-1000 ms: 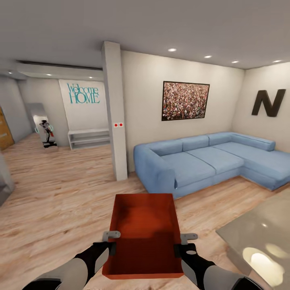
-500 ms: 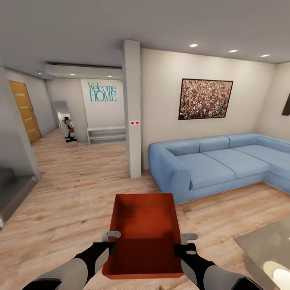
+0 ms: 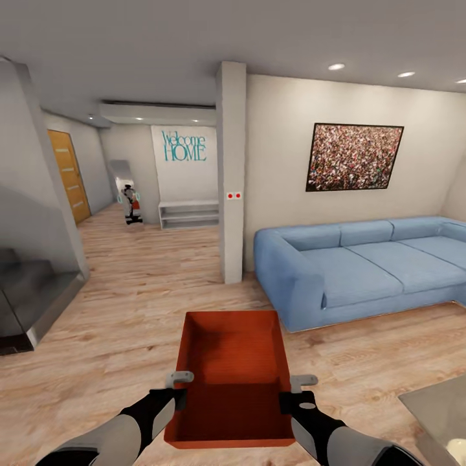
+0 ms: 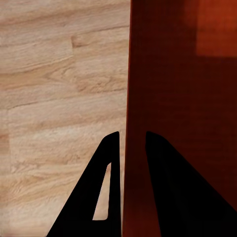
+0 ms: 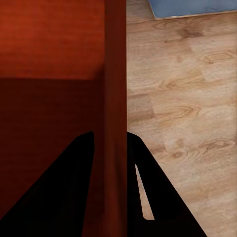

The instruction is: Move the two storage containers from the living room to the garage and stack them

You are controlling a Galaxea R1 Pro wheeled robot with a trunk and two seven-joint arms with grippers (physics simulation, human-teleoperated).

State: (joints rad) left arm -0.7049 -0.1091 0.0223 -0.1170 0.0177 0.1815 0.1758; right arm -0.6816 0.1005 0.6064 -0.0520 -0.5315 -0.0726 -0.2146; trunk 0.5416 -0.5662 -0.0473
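An orange-red storage container (image 3: 230,382) hangs in front of me over the wood-plank flooring of the living room, empty inside. My left gripper (image 3: 176,388) is shut on its left wall, and the wall (image 4: 132,98) runs between the two dark fingers (image 4: 106,187) in the left wrist view. On the other side my right gripper (image 3: 289,391) is shut on the right wall (image 5: 115,98), with one finger (image 5: 74,182) inside the tub and one outside.
A blue sofa (image 3: 362,268) stands at the right. A white pillar (image 3: 232,175) rises ahead beside it. Left of the pillar a wood-floored hallway leads to a white shelf (image 3: 189,213) and a wooden door (image 3: 68,175). Grey steps (image 3: 32,291) sit at the left, a grey table corner (image 3: 443,414) at the lower right.
The whole view has swung to the left: sofa, pillar and picture slid right, and the door and steps came into sight. The container and both grippers keep the same place in the picture.
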